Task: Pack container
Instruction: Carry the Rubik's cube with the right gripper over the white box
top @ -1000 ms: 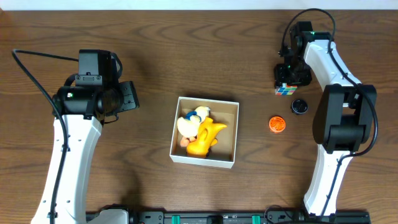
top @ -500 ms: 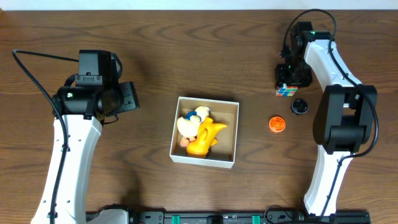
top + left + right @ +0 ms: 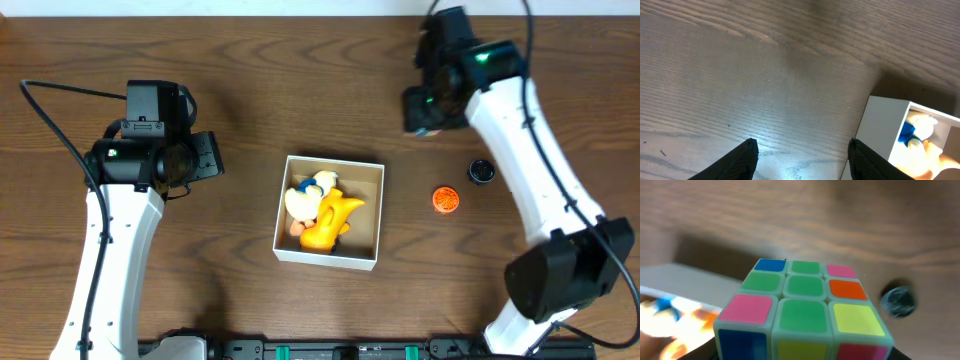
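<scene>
Right claw gripping colour cube, container near — between it and wide-spread left claw.

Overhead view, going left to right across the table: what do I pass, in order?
Left end effector → square white-walled cardboard container → right end effector, gripping the multicoloured puzzle cube → orange round disc → black round cap.
</scene>
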### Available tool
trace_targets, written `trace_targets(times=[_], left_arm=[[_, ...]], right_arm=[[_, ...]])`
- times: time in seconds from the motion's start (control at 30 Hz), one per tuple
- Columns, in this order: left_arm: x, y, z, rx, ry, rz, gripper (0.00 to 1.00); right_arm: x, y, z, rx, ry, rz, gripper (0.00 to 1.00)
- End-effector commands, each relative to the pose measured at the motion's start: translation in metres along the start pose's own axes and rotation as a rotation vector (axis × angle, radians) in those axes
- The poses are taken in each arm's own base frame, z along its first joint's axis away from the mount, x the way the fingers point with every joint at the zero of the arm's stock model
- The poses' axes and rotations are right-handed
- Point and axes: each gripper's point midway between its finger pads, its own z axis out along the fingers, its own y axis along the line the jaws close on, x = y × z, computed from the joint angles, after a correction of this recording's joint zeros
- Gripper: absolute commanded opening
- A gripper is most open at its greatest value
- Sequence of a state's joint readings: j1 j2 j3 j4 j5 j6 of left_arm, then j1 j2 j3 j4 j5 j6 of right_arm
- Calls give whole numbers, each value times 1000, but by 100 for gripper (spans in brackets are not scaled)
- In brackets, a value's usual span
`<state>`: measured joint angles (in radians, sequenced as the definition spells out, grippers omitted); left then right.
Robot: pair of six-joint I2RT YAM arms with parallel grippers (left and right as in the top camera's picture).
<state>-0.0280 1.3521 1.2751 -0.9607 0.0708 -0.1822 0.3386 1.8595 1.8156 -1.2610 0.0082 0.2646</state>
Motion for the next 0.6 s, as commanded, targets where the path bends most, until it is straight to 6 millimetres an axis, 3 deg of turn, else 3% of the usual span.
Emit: trace_targets(times=[0.0, 0.1, 0.2, 0.4, 0.57], left_arm=[[-6, 1, -5, -8, -21, 8, 60], [-6, 1, -5, -8, -21, 9, 60], [-6, 1, -5, -8, -21, 9, 60], [-6, 1, -5, -8, -20, 8, 60], [-6, 1, -4, -8, -20, 8, 60]], right_arm=[[16, 30, 0, -7, 34, 101, 14], [32, 62, -1, -18, 53, 140, 7], [42, 80, -2, -3, 47, 194, 3], [58, 88, 3, 70, 43, 263, 2], [69, 85, 21, 91, 70, 261, 2]])
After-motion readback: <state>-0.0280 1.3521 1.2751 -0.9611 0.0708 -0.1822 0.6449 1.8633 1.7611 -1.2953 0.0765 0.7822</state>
